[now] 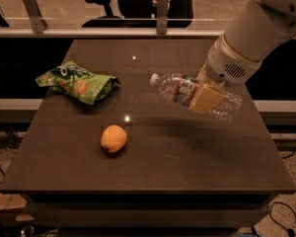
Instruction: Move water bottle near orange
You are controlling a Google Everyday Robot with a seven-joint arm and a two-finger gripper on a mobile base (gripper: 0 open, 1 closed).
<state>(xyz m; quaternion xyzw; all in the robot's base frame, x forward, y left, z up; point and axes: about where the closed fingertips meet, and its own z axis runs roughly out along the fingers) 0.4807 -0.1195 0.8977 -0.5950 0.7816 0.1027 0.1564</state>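
Note:
The water bottle (175, 89) is clear ribbed plastic with a red-and-blue label. It is held sideways in the air above the right half of the dark table (153, 167), with its pale cap pointing left. My gripper (205, 97) is shut on the bottle's middle, and one tan finger covers part of the label. The orange (113, 138) lies on the table at the front left, well left of and below the bottle in the picture.
A green snack bag (79, 83) lies at the table's left side, behind the orange. A railing with glass and an office chair (108, 6) stand beyond the far edge. The bottle's shadow falls on the table's middle.

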